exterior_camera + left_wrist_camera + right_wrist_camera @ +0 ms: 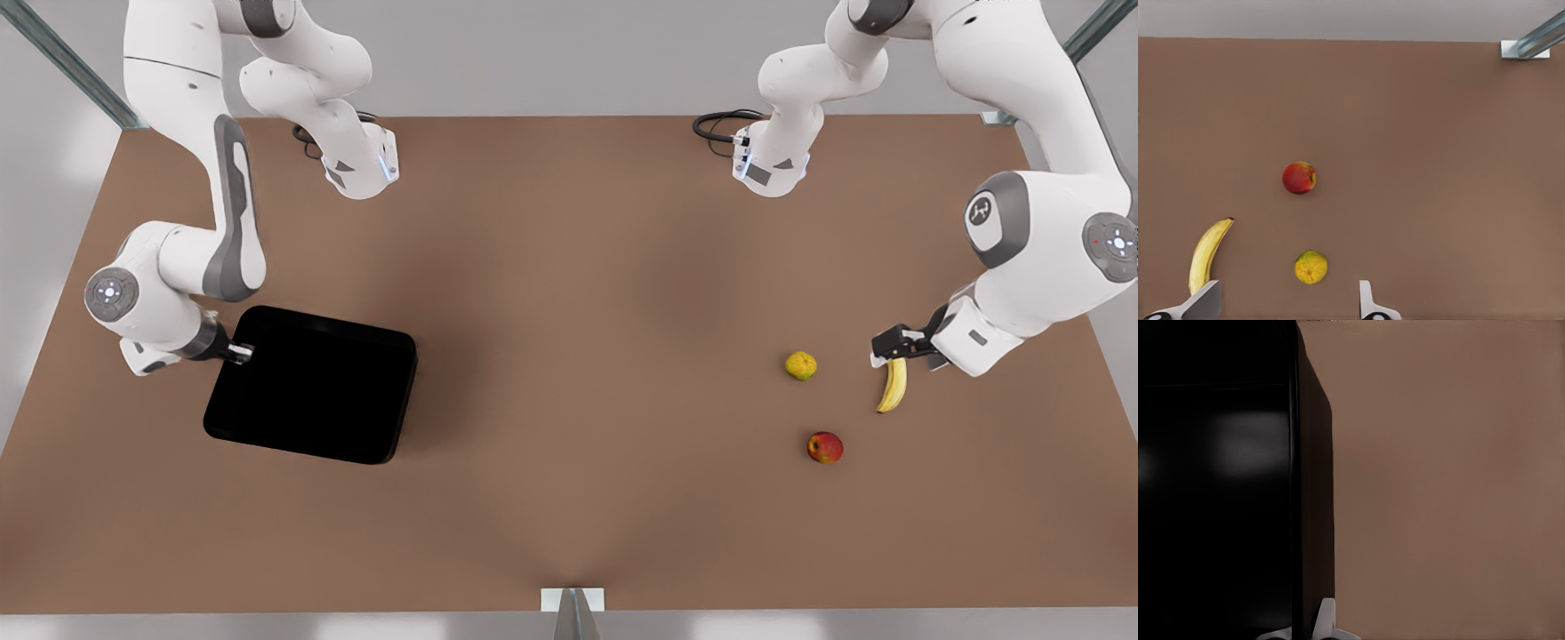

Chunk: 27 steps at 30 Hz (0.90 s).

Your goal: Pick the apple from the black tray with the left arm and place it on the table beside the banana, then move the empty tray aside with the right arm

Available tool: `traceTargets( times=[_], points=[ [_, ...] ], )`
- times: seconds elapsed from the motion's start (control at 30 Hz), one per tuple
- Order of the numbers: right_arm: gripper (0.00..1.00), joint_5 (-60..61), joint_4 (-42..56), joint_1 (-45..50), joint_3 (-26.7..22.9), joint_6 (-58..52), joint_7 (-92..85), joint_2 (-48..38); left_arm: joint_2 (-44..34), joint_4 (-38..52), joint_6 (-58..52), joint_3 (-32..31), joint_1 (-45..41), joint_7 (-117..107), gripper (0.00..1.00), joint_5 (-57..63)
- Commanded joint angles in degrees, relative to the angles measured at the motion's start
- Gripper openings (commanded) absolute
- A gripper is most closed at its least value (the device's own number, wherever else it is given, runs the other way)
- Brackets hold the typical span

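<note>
My right tool (242, 353) sits at wall of big shiny black flat tray (311, 387), front view's left; one finger (1327, 620) outside wall, clamped on rim, I think. Tray looks empty. Coming move: slide tray aside; tray lies out from tool toward worktop middle, so pull back or sideways.

My left tool (892, 347) waits, spread wide, holding nothing, over stem end of long yellow banana (893, 385). Small round red apple (825, 447) rests on flat brown worktop (569, 267), near banana. Yellow-green round fruit (801, 365) close by.

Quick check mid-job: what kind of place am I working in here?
Likely a simulated lab bench, not a kitchen: a bare brown table, metal frame struts at its corners, and two white arms working over it.
</note>
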Motion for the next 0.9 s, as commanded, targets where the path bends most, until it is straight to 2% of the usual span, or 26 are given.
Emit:
traceTargets(
  times=[0.0,0.07,0.23,0.3,0.33,0.37,0.4,0.43,0.47,0.53,0.57,0.6,0.63,0.67,0.73,0.77,0.8,0.87],
  points=[
    [0.01,-0.3,0.4,-0.7,-1.5,-0.8,-37.1,0.2,1.2,0.1,-0.2,0.0,0.1,-0.1,1.0,1.3],
    [0.01,-0.3,1.0,-1.3,-2.1,-0.8,-38.3,1.2,1.6,0.4,-0.2,0.3,0.3,0.1,1.0,1.8],
    [0.01,9.8,10.2,-3.3,-2.8,-0.5,-45.5,16.1,2.9,1.6,0.0,0.2,-0.1,0.0,1.0,2.9],
    [0.04,11.5,12.2,-3.4,-3.5,-0.4,-46.7,18.5,3.6,1.8,0.0,0.4,0.2,0.5,1.0,2.8],
    [0.09,11.7,12.2,-3.4,-3.5,-0.4,-46.6,18.5,3.8,2.4,0.0,0.4,0.0,0.3,1.0,2.8],
    [0.32,11.8,12.8,-3.4,-3.5,-0.4,-46.4,18.5,4.3,3.2,0.0,0.4,0.0,0.4,1.0,2.8],
    [0.5,11.8,13.1,-3.3,-3.5,-0.4,-46.4,18.5,4.4,3.3,0.0,0.4,0.0,0.4,1.0,2.8],
    [0.93,12.2,13.4,-3.3,-3.5,-0.4,-46.3,18.4,4.5,3.4,0.0,0.4,0.1,0.4,1.0,2.7],
    [1.0,13.8,13.5,-3.3,-3.5,-0.6,-46.4,18.3,5.2,4.3,0.0,0.4,0.1,0.4,1.0,2.7],
    [1.0,13.9,17.9,-3.0,-3.2,-4.4,-45.8,17.1,5.3,4.4,-0.1,0.4,0.1,0.4,1.0,2.7],
    [1.0,13.8,25.0,-3.0,-2.3,-12.8,-42.2,16.9,5.3,4.3,0.0,0.4,0.0,0.3,1.0,2.7],
    [1.0,13.8,32.7,-3.2,1.2,-19.9,-38.9,16.6,5.3,4.3,0.0,0.3,-0.1,0.2,1.0,2.7],
    [1.0,13.3,36.1,-3.5,4.5,-23.8,-33.2,15.3,5.6,4.4,0.0,0.4,0.1,0.6,1.0,2.7],
    [1.0,12.5,37.3,-5.2,10.0,-24.6,-27.5,13.1,6.0,4.6,0.1,0.4,0.1,0.5,1.0,2.7],
    [1.0,2.8,40.6,-10.7,22.3,-24.3,-22.5,11.9,6.0,4.6,0.0,0.3,0.0,0.2,1.0,2.2],
    [1.0,2.4,40.8,-13.8,23.2,-23.6,-23.2,12.1,6.0,4.6,-0.1,0.2,-0.2,-0.1,1.0,2.4],
    [1.0,1.0,40.8,-18.1,28.2,-23.6,-23.1,12.1,5.9,4.6,-0.3,-0.1,-0.3,-0.1,1.0,2.3],
    [1.0,-0.3,40.8,-17.9,28.1,-23.7,-22.6,12.0,5.0,5.4,-0.8,-0.1,-1.7,-0.1,1.0,2.4]
  ],
)
